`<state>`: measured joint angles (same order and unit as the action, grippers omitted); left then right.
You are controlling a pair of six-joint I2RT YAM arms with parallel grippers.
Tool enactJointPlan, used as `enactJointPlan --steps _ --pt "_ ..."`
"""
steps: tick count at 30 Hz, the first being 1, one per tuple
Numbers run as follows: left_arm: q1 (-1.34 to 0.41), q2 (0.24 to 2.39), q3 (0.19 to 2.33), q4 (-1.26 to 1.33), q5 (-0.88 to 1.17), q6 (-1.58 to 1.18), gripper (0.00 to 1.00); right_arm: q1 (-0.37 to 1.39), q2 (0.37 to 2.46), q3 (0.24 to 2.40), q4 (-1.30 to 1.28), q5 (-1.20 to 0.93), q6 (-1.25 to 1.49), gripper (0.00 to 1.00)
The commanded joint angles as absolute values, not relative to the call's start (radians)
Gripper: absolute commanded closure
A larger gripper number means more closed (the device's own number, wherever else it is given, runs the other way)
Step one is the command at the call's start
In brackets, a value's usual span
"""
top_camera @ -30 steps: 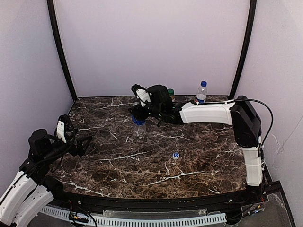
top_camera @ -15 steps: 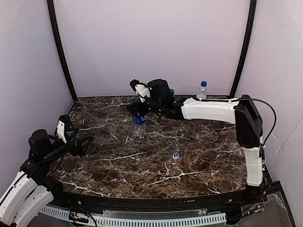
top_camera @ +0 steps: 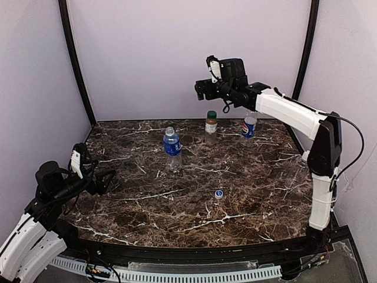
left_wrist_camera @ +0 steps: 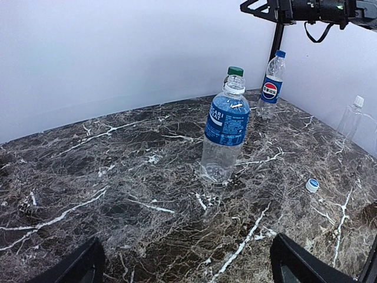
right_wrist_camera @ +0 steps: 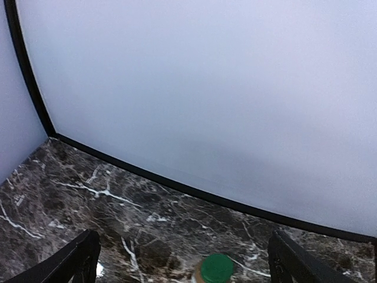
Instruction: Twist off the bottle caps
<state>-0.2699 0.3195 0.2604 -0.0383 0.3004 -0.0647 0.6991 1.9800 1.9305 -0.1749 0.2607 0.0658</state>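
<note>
The left jaws stand spread wide and hold nothing. Their two dark fingers sit at the bottom corners of the left wrist view, well above the marbled counter. Straight ahead of them, well apart and in line with the gap, the blue-labelled clear bottle stands upright, and its neck looks uncapped. Right behind that bottle, farther from the left jaws, the dark green cap peeks over it, seated on the short brown bottle. Beyond and to the right stands the logo bottle with its blue cap on. Far right of the jaws' line is the plain clear bottle, with its white cap on. A loose blue cap with a white top lies on the counter ahead and to the right of the left jaws. It is between the blue-labelled bottle and the plain one and touches neither.

The right jaws are likewise spread wide and empty, raised high over the back of the counter close to the wall. Their fingers frame the lower corners of the right wrist view. The green cap shows between them there, but well below, with clear air between it and the jaws. From the top view, the brown bottle stands almost directly beneath the right jaws, and the logo bottle lies below the forearm, off to one side.
</note>
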Motion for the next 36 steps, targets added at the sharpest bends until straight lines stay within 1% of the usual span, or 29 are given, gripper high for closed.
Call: enactJointPlan --steps 1,5,8,12,14,17,22,24,25,26,30,33,34,36 --pt "-0.262 0.321 0.241 -0.017 0.318 -0.071 0.02 0.634 2.093 2.037 -0.429 0.254 0.152 0.01" --pt "-0.261 0.322 0.239 -0.015 0.32 -0.07 0.02 0.606 2.169 2.098 -0.488 0.221 0.15 0.02" --pt "-0.26 0.321 0.239 -0.015 0.324 -0.069 0.02 0.595 2.2 2.103 -0.489 0.226 0.133 0.01" --pt "-0.259 0.32 0.236 -0.011 0.329 -0.07 0.02 0.581 2.248 2.126 -0.482 0.168 0.118 0.02" --pt "-0.259 0.32 0.236 -0.01 0.331 -0.069 0.02 0.576 2.276 2.145 -0.481 0.167 0.111 0.06" --pt "-0.258 0.319 0.236 -0.011 0.331 -0.069 0.02 0.567 2.299 2.157 -0.482 0.16 0.115 0.15" --pt "-0.258 0.32 0.235 -0.01 0.331 -0.069 0.02 0.56 2.304 2.147 -0.478 0.149 0.124 0.33" --pt "-0.258 0.321 0.235 -0.008 0.333 -0.068 0.02 0.56 2.299 2.136 -0.478 0.156 0.124 0.41" --pt "-0.258 0.321 0.235 -0.005 0.334 -0.07 0.02 0.56 2.296 2.129 -0.476 0.158 0.124 0.52" --pt "-0.258 0.321 0.234 -0.004 0.335 -0.07 0.02 0.56 2.293 2.125 -0.475 0.158 0.123 0.59" --pt "-0.258 0.322 0.234 -0.004 0.339 -0.068 0.02 0.56 2.278 2.111 -0.48 0.139 0.117 0.8" --pt "-0.258 0.317 0.239 -0.006 0.33 -0.056 0.04 0.562 2.235 2.1 -0.487 0.126 0.124 0.97" --pt "-0.258 0.316 0.239 -0.006 0.327 -0.053 0.05 0.565 2.213 2.096 -0.487 0.128 0.126 1.0" --pt "-0.259 0.318 0.239 -0.004 0.332 -0.051 0.06 0.578 2.16 2.091 -0.476 0.151 0.116 1.0"
